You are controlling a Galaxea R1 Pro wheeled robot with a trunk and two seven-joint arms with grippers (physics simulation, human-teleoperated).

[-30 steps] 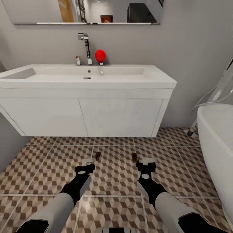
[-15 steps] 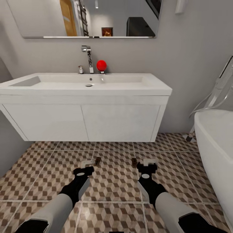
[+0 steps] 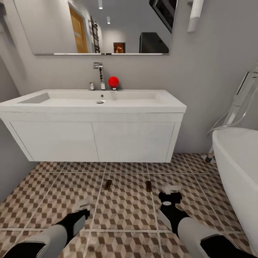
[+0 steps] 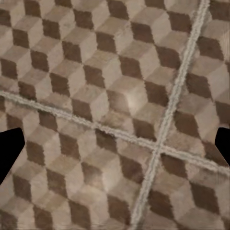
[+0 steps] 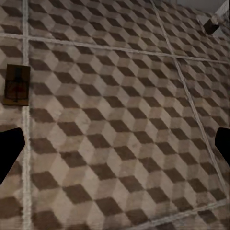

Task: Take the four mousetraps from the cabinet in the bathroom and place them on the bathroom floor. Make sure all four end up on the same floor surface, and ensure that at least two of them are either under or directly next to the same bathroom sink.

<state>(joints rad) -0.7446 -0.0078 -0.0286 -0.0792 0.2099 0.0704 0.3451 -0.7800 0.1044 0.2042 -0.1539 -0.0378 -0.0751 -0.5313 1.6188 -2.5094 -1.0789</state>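
Two mousetraps lie flat on the bathroom floor (image 3: pixel 43 200) just in front of the sink (image 3: pixel 96 104): one (image 3: pixel 108 184) on the left, one (image 3: pixel 148 185) on the right. My left gripper (image 3: pixel 82 207) hovers open low over the tiles, back and left of the left trap. My right gripper (image 3: pixel 169 190) is open just right of the right trap. The right wrist view has that trap (image 5: pixel 17 84) beside the open right gripper (image 5: pixel 115 148). In the left wrist view, bare floor tiles (image 4: pixel 120 96) lie beneath the open left gripper (image 4: pixel 115 146). The cabinet is in view.
The white wall-hung vanity (image 3: pixel 93 139) leaves a gap above the floor. A white bathtub (image 3: pixel 238 168) stands close on the right with a chrome shower fitting (image 3: pixel 240 104). A grey wall (image 3: pixel 10 168) closes the left. A red ball (image 3: pixel 113 81) sits by the tap (image 3: pixel 99 73).
The head view has tilted up and shows more mirror. Both arms have pulled back from the two traps, the left one further. The traps stay on the floor.
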